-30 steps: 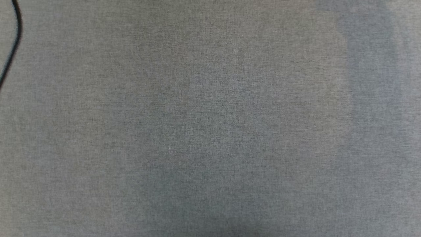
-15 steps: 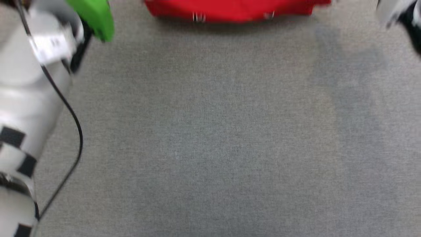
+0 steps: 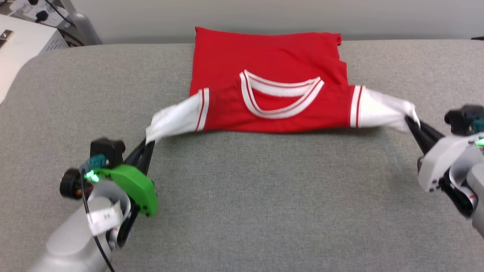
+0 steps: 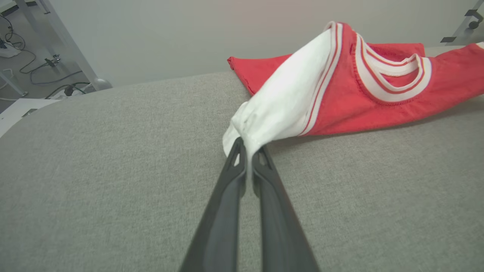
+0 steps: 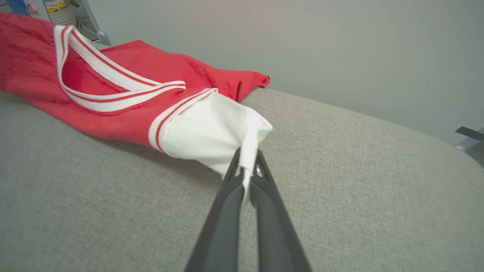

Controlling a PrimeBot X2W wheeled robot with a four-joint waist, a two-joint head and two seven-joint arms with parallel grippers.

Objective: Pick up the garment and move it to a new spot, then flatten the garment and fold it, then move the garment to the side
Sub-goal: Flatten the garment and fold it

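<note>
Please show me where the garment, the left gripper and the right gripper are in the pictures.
garment (image 3: pixel 264 56): head view, on its flat red fabric.
left gripper (image 4: pixel 248 152): left wrist view, midway between the fingertips, at the pinched cloth.
right gripper (image 5: pixel 247 159): right wrist view, midway between the fingertips, at the pinched cloth.

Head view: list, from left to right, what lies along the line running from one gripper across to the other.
left gripper → left white sleeve, pinched → striped collar in the red body of the garment → right white sleeve, pinched → right gripper
</note>
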